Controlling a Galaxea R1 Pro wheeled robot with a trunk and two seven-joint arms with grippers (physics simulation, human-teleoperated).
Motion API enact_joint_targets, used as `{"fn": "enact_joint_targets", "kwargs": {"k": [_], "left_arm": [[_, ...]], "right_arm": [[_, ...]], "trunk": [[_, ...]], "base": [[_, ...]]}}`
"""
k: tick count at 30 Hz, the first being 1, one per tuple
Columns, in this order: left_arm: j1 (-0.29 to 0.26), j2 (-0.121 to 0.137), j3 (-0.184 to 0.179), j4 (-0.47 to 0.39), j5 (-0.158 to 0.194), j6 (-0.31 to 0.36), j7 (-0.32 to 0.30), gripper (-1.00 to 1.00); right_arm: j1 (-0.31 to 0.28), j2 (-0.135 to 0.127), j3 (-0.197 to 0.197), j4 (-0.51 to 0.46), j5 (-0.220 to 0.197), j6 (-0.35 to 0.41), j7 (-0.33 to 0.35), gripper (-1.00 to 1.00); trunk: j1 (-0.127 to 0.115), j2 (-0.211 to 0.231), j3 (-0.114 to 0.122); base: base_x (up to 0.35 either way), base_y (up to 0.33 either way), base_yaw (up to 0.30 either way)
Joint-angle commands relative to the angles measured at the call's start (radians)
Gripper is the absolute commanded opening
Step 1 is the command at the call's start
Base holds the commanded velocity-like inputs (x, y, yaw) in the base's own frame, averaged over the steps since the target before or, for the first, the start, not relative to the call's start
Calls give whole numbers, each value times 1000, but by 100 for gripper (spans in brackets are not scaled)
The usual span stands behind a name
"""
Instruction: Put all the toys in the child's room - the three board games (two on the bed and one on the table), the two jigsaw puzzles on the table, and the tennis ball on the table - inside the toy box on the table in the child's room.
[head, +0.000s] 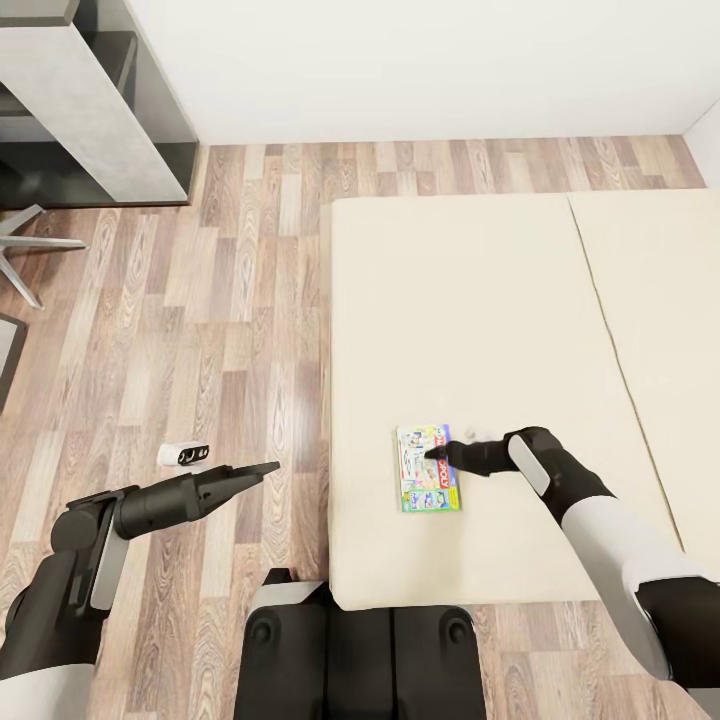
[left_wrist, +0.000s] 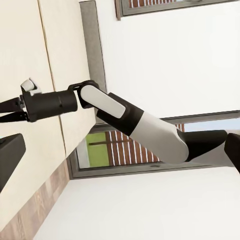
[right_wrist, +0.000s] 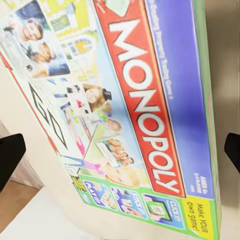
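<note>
A Monopoly board game (head: 428, 470) lies flat on the cream bed (head: 500, 300), near its front left corner. My right gripper (head: 437, 455) hovers just over the box, open; in the right wrist view the colourful lid (right_wrist: 135, 110) spans the space between the two spread fingertips (right_wrist: 10, 155), which do not touch it. My left gripper (head: 262, 468) hangs open above the wood floor, left of the bed, with nothing in it. The left wrist view looks across at my right arm (left_wrist: 125, 115). The toy box, the table and the other toys are out of view.
A grey desk or shelf unit (head: 90, 100) stands at the back left, with chair legs (head: 25, 250) beside it. Wood floor (head: 220, 330) runs between it and the bed. A seam (head: 610, 340) splits the mattress. My base (head: 350, 650) is against the bed's front edge.
</note>
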Motion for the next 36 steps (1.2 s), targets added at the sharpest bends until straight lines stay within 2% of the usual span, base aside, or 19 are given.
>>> {"fn": "enact_joint_targets", "kwargs": {"k": [1, 14, 21, 26, 36], "left_arm": [[0, 0, 0, 0, -1, 11, -4, 100], [0, -1, 0, 0, -1, 11, -4, 100], [0, 0, 0, 0, -1, 11, -4, 100], [0, 0, 0, 0, -1, 11, -4, 100], [0, -1, -1, 0, -1, 11, -4, 100]], "right_arm": [[-1, -1, 4, -1, 5, -9, 6, 100], [-1, 1, 3, -1, 10, -64, 6, 100], [-1, 2, 2, -1, 47, -80, 6, 100], [-1, 27, 3, -1, 65, -108, 6, 100], [-1, 74, 3, 20, 71, -130, 6, 100]], "trunk": [[1, -2, -1], [1, -2, -1], [1, -2, -1], [1, -2, -1], [1, -2, -1]], "base": [[0, 0, 0], [0, 0, 0], [0, 0, 0], [0, 0, 0], [0, 0, 0]]}}
